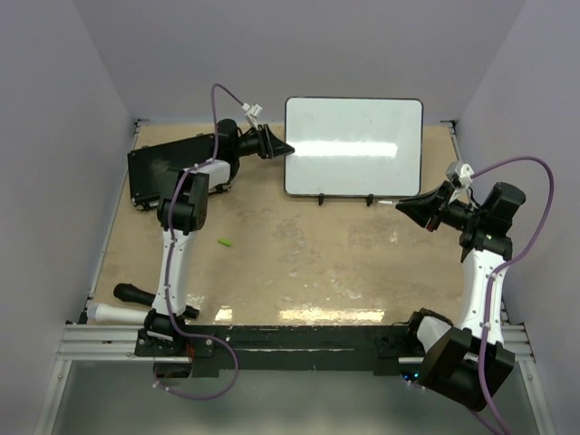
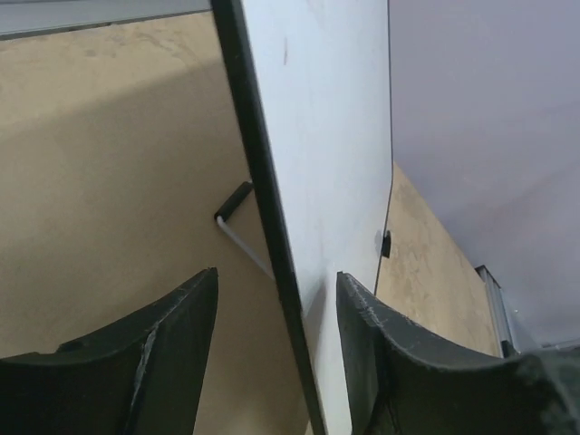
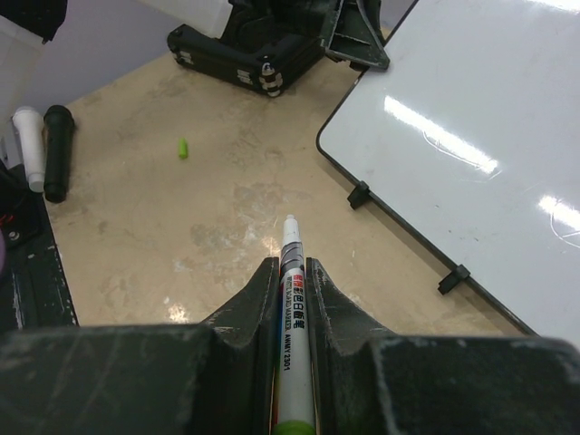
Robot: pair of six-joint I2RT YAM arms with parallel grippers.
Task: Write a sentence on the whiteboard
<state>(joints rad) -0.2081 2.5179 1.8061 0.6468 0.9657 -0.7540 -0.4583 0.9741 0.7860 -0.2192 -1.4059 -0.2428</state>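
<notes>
2 things going on: left fingers [image 2: 172,340] apart, straddling the edge of the glossy white black-rimmed whiteboard [image 1: 353,145]; right fingers [image 3: 243,317] clamped on a white marker [image 3: 292,290].

One whiteboard [image 1: 353,145], one marker [image 3: 292,299], one case [image 1: 149,172]

Lab test cell: grey walls [image 1: 54,136] box in a tan tabletop [image 1: 299,263], metal rail [image 1: 100,343] along its near edge.

White arms [image 1: 170,267], black hands [image 1: 288,148] [image 1: 401,205] (purple cables [image 1: 535,164])
</notes>
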